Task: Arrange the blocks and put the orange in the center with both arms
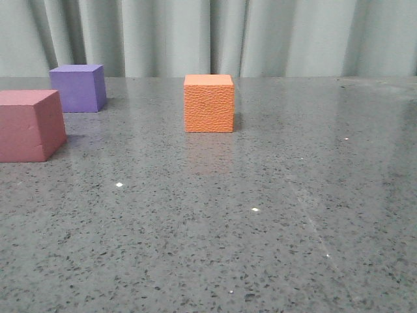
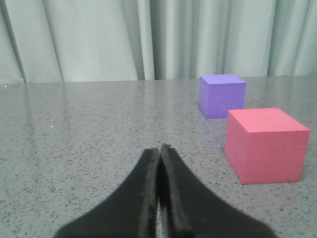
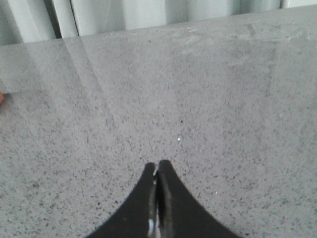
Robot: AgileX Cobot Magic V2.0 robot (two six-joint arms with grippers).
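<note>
Orange cube [image 1: 208, 104] stands upright near the middle of the speckled grey counter [image 1: 260, 228], towards the curtain [image 1: 293, 36], with nothing touching it. Well apart on the robot's left sit the purple cube [image 1: 78, 88], farther back, and the pink-red cube [image 1: 29, 125], nearer and cut by the picture's edge; these two are near each other but not touching. The left hand [image 2: 159, 151] hovers low over bare counter with its fingers pressed together, holding nothing, the pink-red cube just beside it. The right hand [image 3: 157, 167] is likewise closed and empty over bare counter. The likely trouble: a closed hand reaching in could shove a light foam cube aside, or knock the orange one out of its central spot.
</note>
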